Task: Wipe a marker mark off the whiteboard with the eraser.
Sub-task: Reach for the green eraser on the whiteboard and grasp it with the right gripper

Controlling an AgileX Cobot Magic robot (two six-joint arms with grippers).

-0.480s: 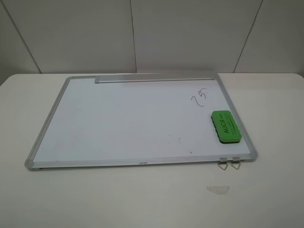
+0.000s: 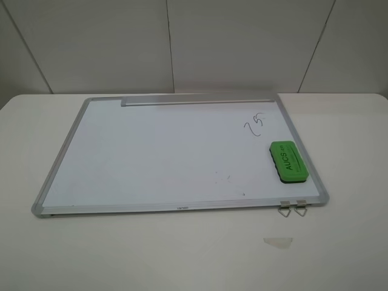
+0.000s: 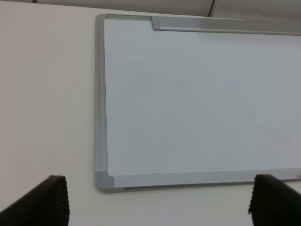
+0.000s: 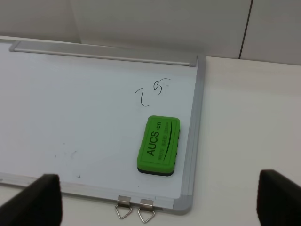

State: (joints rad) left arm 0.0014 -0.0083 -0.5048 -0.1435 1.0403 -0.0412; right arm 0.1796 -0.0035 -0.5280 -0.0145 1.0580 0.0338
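Observation:
The whiteboard (image 2: 151, 151) lies flat on the table, framed in silver-grey metal. Near its right side is the marker mark (image 2: 254, 123), a thin dark "25" squiggle, also clear in the right wrist view (image 4: 151, 90). The green eraser (image 2: 288, 160) rests on the board just in front of the mark, lettering up (image 4: 159, 145). My right gripper (image 4: 157, 205) is open, its dark fingertips wide apart, hovering short of the board's near edge and the eraser. My left gripper (image 3: 157, 207) is open too, above the board's near left corner (image 3: 104, 181). Neither gripper shows in the exterior high view.
Two small metal clips (image 2: 292, 208) hang off the board's near edge at the right. A tray strip (image 2: 197, 100) runs along the far edge. A pale scrap (image 2: 277, 242) lies on the table in front of the board. Faint specks (image 2: 221, 177) dot the board.

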